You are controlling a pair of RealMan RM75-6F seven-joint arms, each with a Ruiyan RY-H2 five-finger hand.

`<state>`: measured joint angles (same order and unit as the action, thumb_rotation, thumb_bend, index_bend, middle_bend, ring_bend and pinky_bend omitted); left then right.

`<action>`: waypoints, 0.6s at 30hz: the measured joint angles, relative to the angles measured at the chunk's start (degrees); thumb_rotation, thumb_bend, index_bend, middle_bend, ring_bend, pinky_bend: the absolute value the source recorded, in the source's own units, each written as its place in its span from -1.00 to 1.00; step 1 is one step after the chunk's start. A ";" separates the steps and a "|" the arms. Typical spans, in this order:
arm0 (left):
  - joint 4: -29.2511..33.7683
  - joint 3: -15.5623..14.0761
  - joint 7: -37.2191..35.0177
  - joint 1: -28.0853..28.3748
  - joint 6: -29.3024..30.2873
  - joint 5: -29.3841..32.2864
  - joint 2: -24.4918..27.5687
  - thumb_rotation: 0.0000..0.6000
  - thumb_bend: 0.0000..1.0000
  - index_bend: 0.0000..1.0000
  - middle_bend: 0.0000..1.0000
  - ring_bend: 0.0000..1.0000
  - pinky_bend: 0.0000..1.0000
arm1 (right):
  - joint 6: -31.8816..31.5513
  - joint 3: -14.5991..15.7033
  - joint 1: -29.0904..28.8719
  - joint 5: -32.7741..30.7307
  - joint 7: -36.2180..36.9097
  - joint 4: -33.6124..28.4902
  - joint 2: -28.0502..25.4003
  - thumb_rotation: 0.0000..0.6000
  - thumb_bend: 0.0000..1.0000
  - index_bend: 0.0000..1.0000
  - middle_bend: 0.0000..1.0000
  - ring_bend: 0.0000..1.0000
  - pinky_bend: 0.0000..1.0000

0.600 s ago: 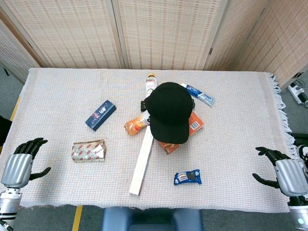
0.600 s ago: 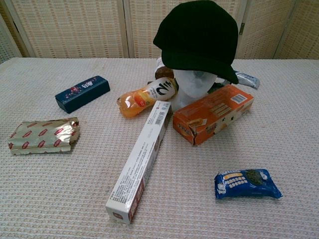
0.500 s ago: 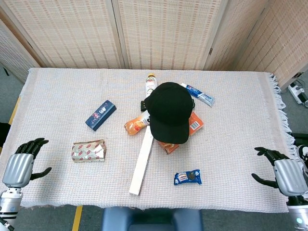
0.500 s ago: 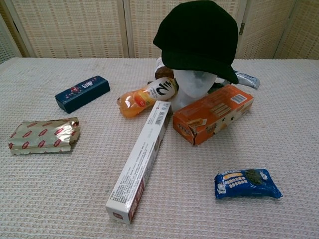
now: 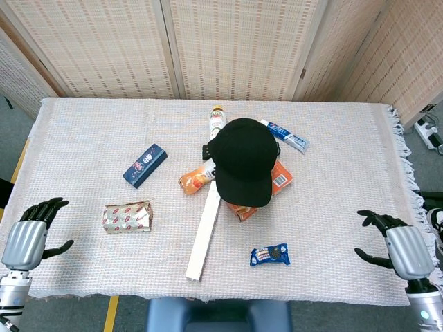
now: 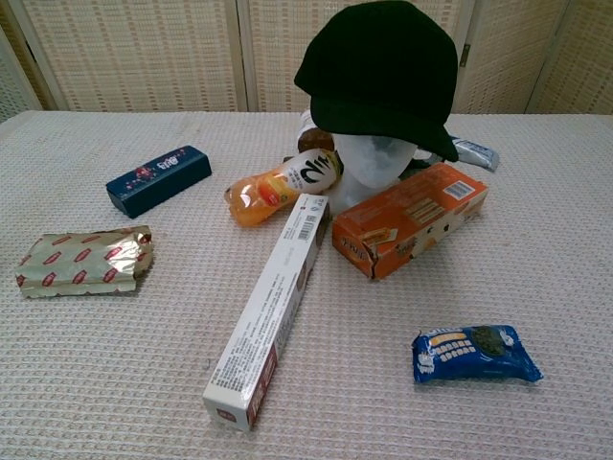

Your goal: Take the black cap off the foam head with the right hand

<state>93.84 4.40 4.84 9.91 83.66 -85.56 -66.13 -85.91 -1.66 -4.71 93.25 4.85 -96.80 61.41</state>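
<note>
While the black fabric cap [image 5: 242,160] sits on the white foam head [image 6: 375,159] near the middle of the cloth-covered table [image 5: 346,173], both hands are at the near edge, well apart from it. The right hand [image 5: 399,249], silver-backed with dark fingers, is at the near right corner with its fingers spread and holding nothing; the left hand [image 5: 29,234] is at the near left corner, fingers likewise apart and empty (neither hand shows in the chest view). Around the head lie an orange cardboard box [image 6: 410,218] touching its base on one side, an orange drink bottle [image 6: 283,187] lying on its side on the other, and a long white carton [image 6: 270,312] reaching toward the near edge. A blue biscuit packet [image 6: 475,353] lies nearer the front, a dark blue small box [image 6: 158,179] and a crumpled foil wrapper [image 6: 83,261] to the left. A toothpaste tube [image 5: 285,135] lies behind the head.
</note>
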 measured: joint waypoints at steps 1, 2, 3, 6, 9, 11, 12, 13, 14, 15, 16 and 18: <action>0.13 -0.04 -0.04 -0.07 0.19 -0.13 0.08 1.00 -0.68 -0.51 -0.57 -0.57 -0.49 | 0.26 -0.04 -0.39 0.37 0.00 0.09 0.28 0.94 -0.86 -0.44 0.06 -0.03 0.08; 0.29 -0.08 -0.10 -0.20 0.48 -0.27 0.22 1.00 -0.68 -0.51 -0.57 -0.57 -0.49 | 0.57 -0.10 -0.82 0.69 0.01 0.20 0.61 0.94 -0.86 -0.41 0.14 0.07 0.20; 0.41 -0.11 -0.15 -0.33 0.71 -0.34 0.35 1.00 -0.68 -0.51 -0.57 -0.57 -0.49 | 0.95 -0.27 -1.40 1.00 0.03 0.43 1.15 0.94 -0.86 -0.38 0.21 0.15 0.29; 0.83 -0.21 -0.29 -0.76 1.40 -0.56 0.94 1.00 -0.68 -0.51 -0.57 -0.57 -0.49 | 1.76 -0.99 -2.96 1.63 -0.02 1.54 3.14 0.95 -0.84 -0.24 0.50 0.48 0.71; 1.20 -0.34 -0.42 -1.09 2.01 -1.00 1.39 1.00 -0.68 -0.51 -0.57 -0.57 -0.49 | 2.75 -1.91 -4.86 2.16 -0.33 2.89 5.99 0.97 -0.84 -0.16 0.70 0.71 0.95; 1.42 -0.45 -0.56 -1.31 2.37 -1.30 1.66 1.00 -0.68 -0.51 -0.57 -0.57 -0.49 | 3.58 -2.54 -6.20 2.27 -0.32 3.68 7.98 0.99 -0.84 -0.14 0.78 0.82 1.00; 1.48 -0.49 -0.62 -1.40 2.50 -1.38 1.78 1.00 -0.68 -0.51 -0.57 -0.57 -0.49 | 4.19 -3.02 -7.11 2.22 -0.20 4.20 9.36 0.98 -0.84 -0.13 0.81 0.85 1.00; 1.54 -0.52 -0.68 -1.49 2.61 -1.44 1.89 1.00 -0.67 -0.51 -0.57 -0.57 -0.49 | 4.57 -3.42 -7.78 2.16 -0.11 4.62 10.42 0.99 -0.84 -0.11 0.85 0.90 1.00; 1.60 -0.56 -0.72 -1.57 2.69 -1.49 2.02 1.00 -0.68 -0.51 -0.57 -0.57 -0.49 | 4.90 -3.82 -8.43 2.07 -0.03 5.06 11.49 0.99 -0.84 -0.11 0.87 0.93 1.00; 1.64 -0.58 -0.74 -1.64 2.76 -1.51 2.10 1.00 -0.67 -0.51 -0.57 -0.57 -0.49 | 5.34 -4.35 -9.30 1.92 0.02 5.67 12.95 0.99 -0.84 -0.10 0.89 0.96 1.00; 1.68 -0.61 -0.77 -1.72 2.83 -1.53 2.19 1.00 -0.68 -0.51 -0.57 -0.57 -0.49 | 5.66 -4.74 -9.95 1.80 0.00 6.14 14.03 0.99 -0.84 -0.10 0.91 0.99 1.00; 1.70 -0.67 -0.73 -1.80 2.89 -1.57 2.27 1.00 -0.68 -0.51 -0.57 -0.57 -0.49 | 6.45 -5.64 -11.50 1.43 -0.18 7.27 16.51 1.00 -0.84 -0.10 0.94 1.00 1.00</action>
<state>95.54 3.74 4.11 8.11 86.55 -87.14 -63.86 -79.45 -7.30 -16.20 94.68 4.67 -89.54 77.92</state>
